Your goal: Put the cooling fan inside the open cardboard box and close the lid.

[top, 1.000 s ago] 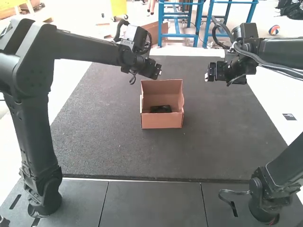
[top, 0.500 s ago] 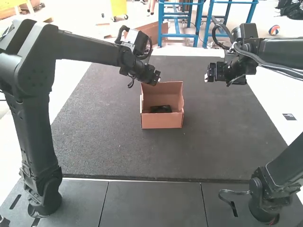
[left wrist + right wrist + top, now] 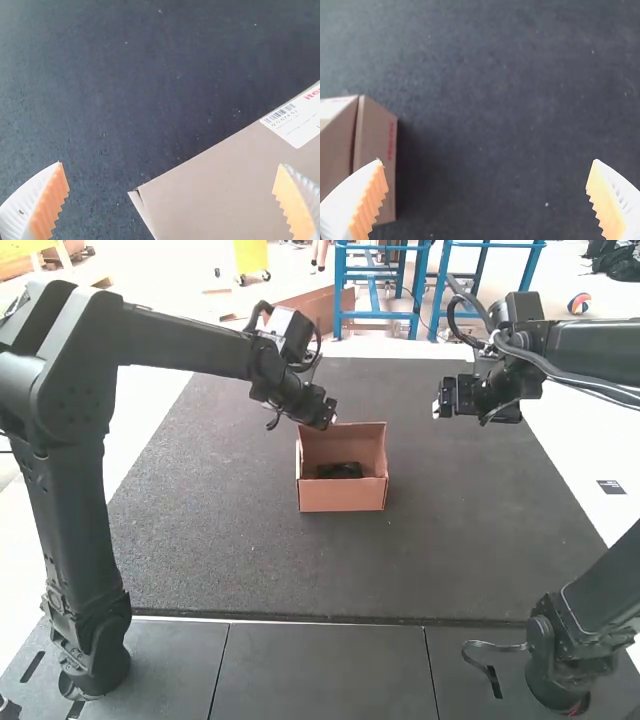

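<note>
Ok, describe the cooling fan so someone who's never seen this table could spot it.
Find the large dark mat; near its middle stands an open cardboard box. The cooling fan is the small black object lying inside it, the only dark thing between the brown walls.

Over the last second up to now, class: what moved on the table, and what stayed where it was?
The left gripper, fingers open, came down against the upright lid, whose top edge sank slightly, tipping toward the cardboard box. Nothing was taken hold of or let go. The right gripper, the box and the cooling fan inside it stayed put.
</note>
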Controlling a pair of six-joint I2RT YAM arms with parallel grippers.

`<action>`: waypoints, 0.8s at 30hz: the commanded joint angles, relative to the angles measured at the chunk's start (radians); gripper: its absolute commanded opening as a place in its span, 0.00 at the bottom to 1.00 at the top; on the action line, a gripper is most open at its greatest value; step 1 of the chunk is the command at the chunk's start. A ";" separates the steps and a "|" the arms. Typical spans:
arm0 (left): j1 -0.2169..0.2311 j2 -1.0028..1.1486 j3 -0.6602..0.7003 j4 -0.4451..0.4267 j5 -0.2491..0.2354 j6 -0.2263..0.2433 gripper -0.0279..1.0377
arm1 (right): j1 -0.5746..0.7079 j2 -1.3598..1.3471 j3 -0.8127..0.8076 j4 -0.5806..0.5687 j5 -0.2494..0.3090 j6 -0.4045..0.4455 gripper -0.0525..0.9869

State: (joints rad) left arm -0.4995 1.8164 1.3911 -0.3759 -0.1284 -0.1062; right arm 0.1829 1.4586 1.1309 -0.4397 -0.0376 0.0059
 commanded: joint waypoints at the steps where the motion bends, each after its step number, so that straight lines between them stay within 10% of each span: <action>1: -0.002 0.014 -0.018 -0.020 0.029 -0.023 0.94 | -0.002 0.011 0.069 -0.002 -0.007 -0.011 0.93; 24: -0.100 0.015 -0.231 0.117 -0.008 -0.020 0.94 | -0.008 -0.014 0.075 -0.087 -0.053 0.005 0.93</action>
State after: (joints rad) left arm -0.5892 1.8164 1.1915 -0.2680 -0.1234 -0.1226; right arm 0.1829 1.4677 1.1854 -0.5224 -0.0704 0.0067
